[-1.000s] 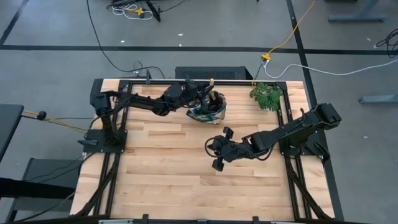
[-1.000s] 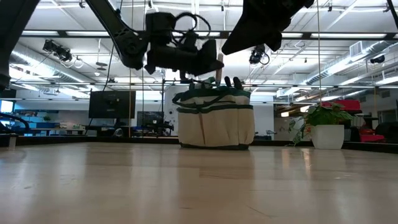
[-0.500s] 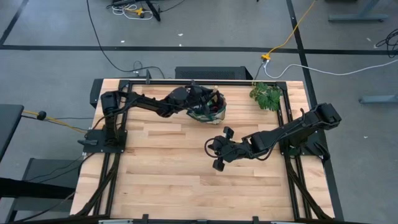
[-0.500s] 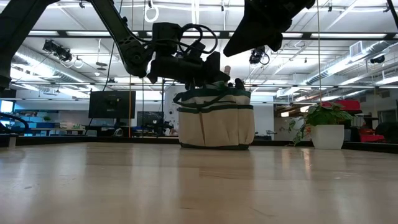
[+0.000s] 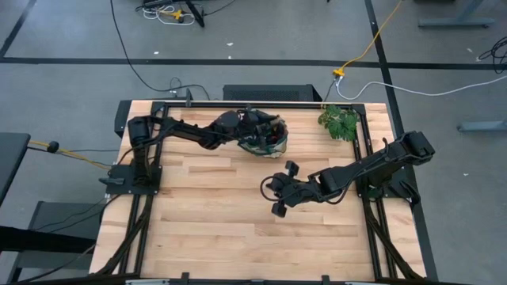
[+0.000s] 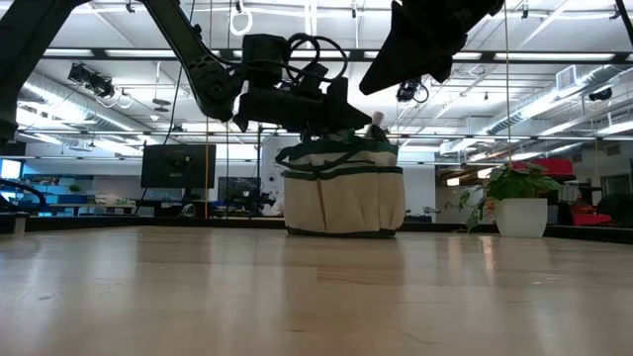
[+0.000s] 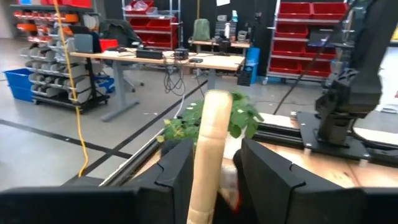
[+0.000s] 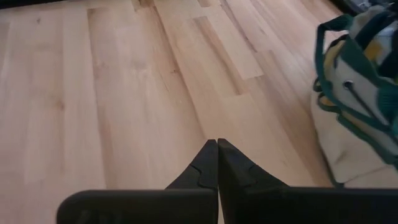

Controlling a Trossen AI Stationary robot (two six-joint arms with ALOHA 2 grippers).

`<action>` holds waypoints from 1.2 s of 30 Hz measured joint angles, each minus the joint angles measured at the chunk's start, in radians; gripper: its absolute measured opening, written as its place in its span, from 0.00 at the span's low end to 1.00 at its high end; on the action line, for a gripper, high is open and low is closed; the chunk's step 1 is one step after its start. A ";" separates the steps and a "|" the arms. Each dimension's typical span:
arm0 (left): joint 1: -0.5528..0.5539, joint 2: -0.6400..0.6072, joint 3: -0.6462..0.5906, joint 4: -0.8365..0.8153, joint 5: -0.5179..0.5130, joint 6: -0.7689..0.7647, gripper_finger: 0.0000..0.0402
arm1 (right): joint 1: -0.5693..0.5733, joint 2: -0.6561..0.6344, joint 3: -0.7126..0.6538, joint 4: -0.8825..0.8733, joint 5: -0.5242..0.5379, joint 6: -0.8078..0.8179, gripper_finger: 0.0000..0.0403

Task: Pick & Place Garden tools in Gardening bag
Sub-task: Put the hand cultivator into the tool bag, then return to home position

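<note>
This is a robotics lab or industrial workshop: a butcher-block table (image 5: 238,214) in a black metal frame stands on a grey concrete floor (image 5: 71,47) marked with black tape lines, with loose cables and a yellow cord (image 5: 372,43) trailing off toward twelve and one o'clock. Level across the table, the room opens into a wide hall with exposed ceiling trusses, strip lights (image 6: 84,54) and a dark monitor (image 6: 178,165). Behind that stand red shelving racks (image 7: 295,37), blue bins (image 7: 18,84) and a workbench (image 7: 155,59) cluttered with equipment (the left wrist camera shows these best).
</note>
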 joint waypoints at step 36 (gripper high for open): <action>-0.050 -0.694 -0.126 -0.930 0.082 0.154 0.32 | -0.087 -0.183 -0.043 -0.070 0.098 -0.122 0.00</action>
